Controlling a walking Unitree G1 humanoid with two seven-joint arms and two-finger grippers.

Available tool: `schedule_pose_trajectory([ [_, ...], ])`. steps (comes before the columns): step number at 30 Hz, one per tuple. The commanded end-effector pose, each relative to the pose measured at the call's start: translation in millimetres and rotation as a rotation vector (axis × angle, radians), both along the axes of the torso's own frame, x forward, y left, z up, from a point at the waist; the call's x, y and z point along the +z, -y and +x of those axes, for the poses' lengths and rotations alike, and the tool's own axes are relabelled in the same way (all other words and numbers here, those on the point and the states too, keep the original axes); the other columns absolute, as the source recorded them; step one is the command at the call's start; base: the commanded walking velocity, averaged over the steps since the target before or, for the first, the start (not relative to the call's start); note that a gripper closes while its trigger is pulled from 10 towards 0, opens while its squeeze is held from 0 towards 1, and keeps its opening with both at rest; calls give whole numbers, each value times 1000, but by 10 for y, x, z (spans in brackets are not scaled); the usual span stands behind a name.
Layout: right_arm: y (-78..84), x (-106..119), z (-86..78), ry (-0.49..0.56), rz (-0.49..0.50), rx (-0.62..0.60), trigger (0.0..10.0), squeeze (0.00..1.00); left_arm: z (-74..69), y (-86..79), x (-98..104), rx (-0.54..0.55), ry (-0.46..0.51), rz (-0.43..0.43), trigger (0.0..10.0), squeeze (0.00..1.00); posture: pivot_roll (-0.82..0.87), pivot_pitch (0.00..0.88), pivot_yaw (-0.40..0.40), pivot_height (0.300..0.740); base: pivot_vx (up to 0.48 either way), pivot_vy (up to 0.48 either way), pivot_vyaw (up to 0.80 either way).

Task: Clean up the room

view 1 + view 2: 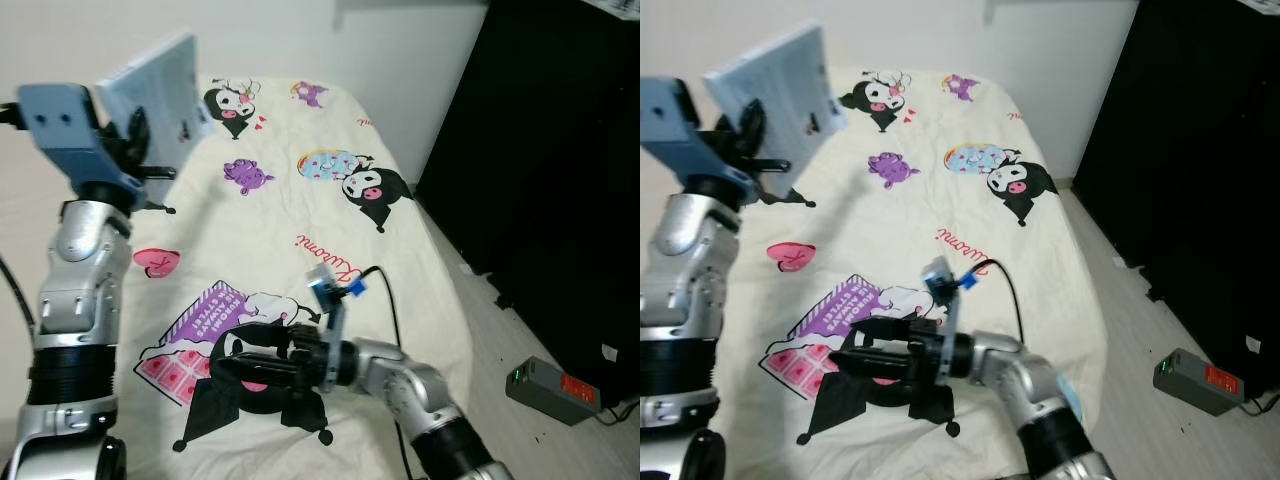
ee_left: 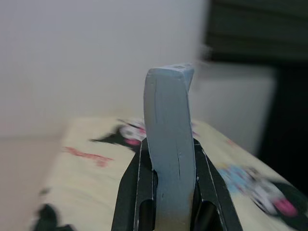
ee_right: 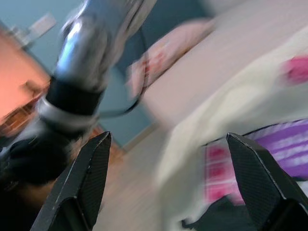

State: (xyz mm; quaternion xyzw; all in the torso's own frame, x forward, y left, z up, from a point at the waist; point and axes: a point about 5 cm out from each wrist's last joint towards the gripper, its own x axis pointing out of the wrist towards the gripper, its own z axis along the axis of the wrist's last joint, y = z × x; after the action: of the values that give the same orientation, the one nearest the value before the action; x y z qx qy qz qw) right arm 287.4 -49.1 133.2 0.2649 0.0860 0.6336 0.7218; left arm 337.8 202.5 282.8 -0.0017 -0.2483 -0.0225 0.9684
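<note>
My left gripper [image 1: 135, 140] is raised at the upper left, above the far-left part of the bed, and is shut on a thin light-blue book [image 1: 152, 85] held tilted in the air. Seen along the fingers, the book's grey-blue edge [image 2: 169, 144] is pinched between both black fingers [image 2: 139, 192]. My right gripper [image 1: 240, 368] reaches low over the near part of the bed, pointing left. Its two black fingers [image 3: 91, 178] stand wide apart with nothing between them. Under it lies the cream bedspread [image 1: 290, 200] printed with cartoon figures.
A tall black cabinet [image 1: 540, 150] stands to the right of the bed. On the pale floor beside it lies a grey power box [image 1: 552, 390] with a red label. A white wall [image 1: 380, 60] runs behind the bed.
</note>
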Motion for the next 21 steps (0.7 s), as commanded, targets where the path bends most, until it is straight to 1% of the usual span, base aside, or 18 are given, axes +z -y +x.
schedule_pose_trajectory([
  [1,151,11,104,-12,9,-120,10000,0,13,85,-69,-30,-13,41,706,0,-62,22,-61,530,0,0,0],
  [2,226,11,163,-18,6,-187,10000,0,23,96,-131,-30,-34,52,706,0,-63,21,-59,530,0,0,0],
  [4,420,9,310,-42,-20,-369,10000,0,49,52,-346,6,-110,57,706,0,-67,21,-53,530,0,0,0],
  [5,542,12,390,-63,-17,-471,10000,0,57,-7,-504,42,-164,45,235,0,-71,16,-49,530,0,0,0],
  [6,619,14,436,-79,-14,-533,10000,0,57,-47,-608,66,-199,36,235,0,-71,16,-49,530,0,0,0],
  [7,718,27,460,-85,0,-582,10000,0,46,-127,-743,108,-244,-7,0,0,-72,18,-47,530,0,0,0],
  [9,842,57,461,-80,34,-623,10000,0,15,-244,-943,170,-307,-85,0,0,-70,16,-47,530,0,0,0],
  [10,842,57,461,-80,34,-623,10000,0,15,-244,-943,170,-307,-85,0,0,-70,16,-47,530,0,0,0],
  [11,878,72,453,-74,52,-628,10000,0,0,-285,-1015,192,-328,-116,0,0,-70,16,-46,530,0,0,0],
  [12,912,89,440,-69,66,-641,10000,0,-37,-303,-1100,167,-338,-255,4039,0,-71,15,-45,535,0,0,0],
  [13,932,99,429,-63,67,-649,10000,0,-71,-274,-1145,106,-334,-391,8196,0,-74,17,-43,540,0,0,0],
  [14,942,103,422,-58,63,-655,10000,0,-100,-226,-1156,38,-322,-480,9373,0,-74,17,-43,545,0,0,0],
  [16,942,103,422,-58,63,-655,10000,0,-100,-226,-1156,38,-322,-480,9373,0,-74,17,-43,545,0,0,0],
  [17,950,108,420,-62,72,-662,10000,0,-145,-129,-1149,-34,-308,-509,10000,0,-74,16,-45,550,0,0,0],
  [18,950,108,420,-62,72,-662,10000,0,-145,-129,-1149,-34,-308,-509,10000,0,-74,16,-45,550,0,0,0],
  [19,946,111,423,-63,74,-666,10000,0,-185,-2,-1164,-104,-321,-545,10000,0,-74,17,-45,555,0,0,0],
  [20,946,111,423,-63,74,-666,10000,0,-185,-2,-1164,-104,-321,-545,10000,0,-74,17,-45,555,0,0,0],
  [21,943,112,426,-66,79,-670,10000,0,-222,121,-1190,-153,-348,-584,10000,0,-71,16,-48,560,0,0,0],
])
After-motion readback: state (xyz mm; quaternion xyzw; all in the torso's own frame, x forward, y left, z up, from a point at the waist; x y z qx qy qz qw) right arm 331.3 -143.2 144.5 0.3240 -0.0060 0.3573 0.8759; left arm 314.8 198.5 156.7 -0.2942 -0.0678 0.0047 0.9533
